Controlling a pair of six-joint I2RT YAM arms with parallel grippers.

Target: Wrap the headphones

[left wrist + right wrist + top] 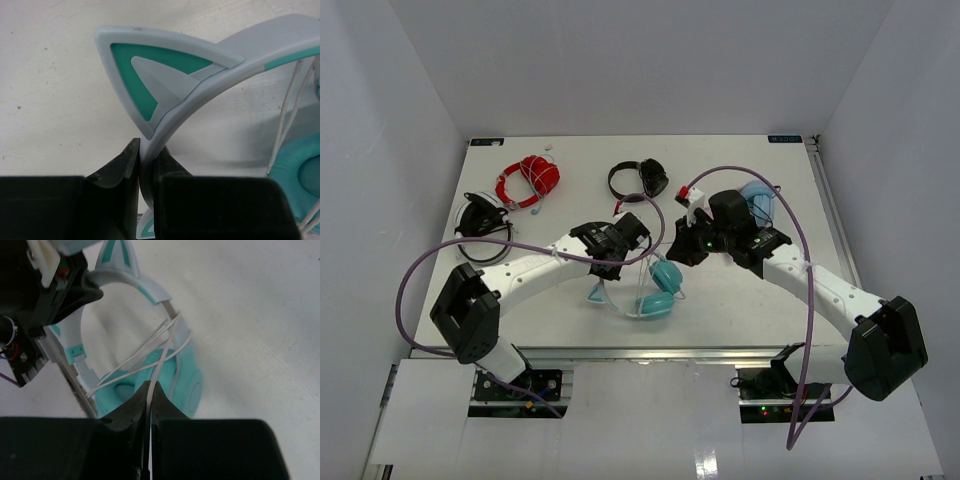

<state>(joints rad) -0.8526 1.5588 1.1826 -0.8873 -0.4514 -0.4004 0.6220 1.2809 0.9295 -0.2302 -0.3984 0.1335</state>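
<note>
The teal headphones sit mid-table between my two arms. My left gripper is shut on their white-and-teal headband, just below a cat ear; the band passes between the jaws of that gripper. My right gripper hangs just above the cups. In the right wrist view this gripper is shut on the thin white cable, which runs up across the round teal cup in several strands to the headband. The cable's plug is hidden.
Red headphones lie at the back left, a black pair at the back middle, and another black headset at the far left. Light-blue headphones show behind my right arm. White walls surround the table.
</note>
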